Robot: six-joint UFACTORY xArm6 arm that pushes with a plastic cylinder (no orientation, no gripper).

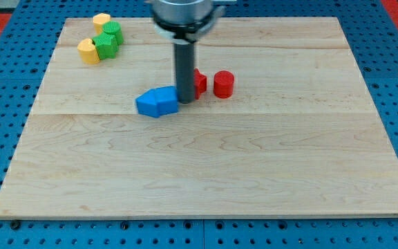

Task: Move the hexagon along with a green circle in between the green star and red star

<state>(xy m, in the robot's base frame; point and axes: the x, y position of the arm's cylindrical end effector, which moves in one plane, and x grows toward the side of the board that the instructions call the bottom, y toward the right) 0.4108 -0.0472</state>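
My tip [185, 102] rests on the board at the right end of a blue block [156, 102], touching or nearly touching it. A red block [200, 83], maybe a star, is just behind the rod and partly hidden by it. A red cylinder [224, 84] stands just to its right. At the view's top left is a tight cluster: a yellow block [101, 21] that looks hexagonal, a green round block [113, 31] below it, a green star-like block [104, 45], and a second yellow block [88, 51]. My tip is far to the right of and below this cluster.
The wooden board [206, 173] lies on a blue pegboard surface [5, 104]. The arm's grey housing [183, 14] hangs over the board's top middle.
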